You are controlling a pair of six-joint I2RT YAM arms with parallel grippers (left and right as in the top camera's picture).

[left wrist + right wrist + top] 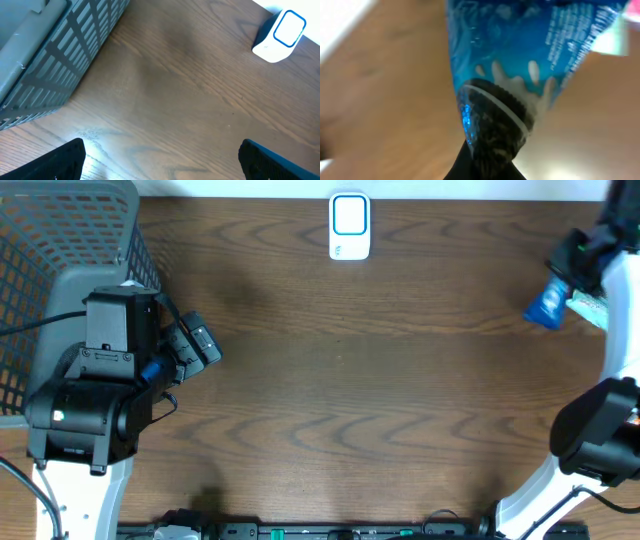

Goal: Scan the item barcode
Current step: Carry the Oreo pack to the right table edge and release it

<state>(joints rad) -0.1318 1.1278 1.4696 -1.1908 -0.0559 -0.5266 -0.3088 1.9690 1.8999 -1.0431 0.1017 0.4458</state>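
Grey mesh basket (60,240) at the far left corner of the counter (380,400), open top, grey floor visible through the lattice in the overhead view; one mesh wall close by in the left wrist view. Nothing legible on it.

White scanner (349,226) upright at the middle of the far edge, blue-outlined window on its face, small mark below too tiny to read.

Blue packet (548,304) up at the right edge of the counter, pinched by the right pincer (575,265), jaws pressed together on the film. In the right wrist view, printed with a dark sandwich biscuit, white cream splashes and lines of white small print, too blurred to read; no barcode visible. Pale green-and-white packet (590,308) just beside it, touching or not, cannot tell.

Left pincer (190,345) beside the basket, spread wide, holding nothing, its two dark fingertips (65,160) at the bottom corners of its own camera view.

Wide run of brown wood between left pincer, scanner and blue packet. White surface beyond the far edge.
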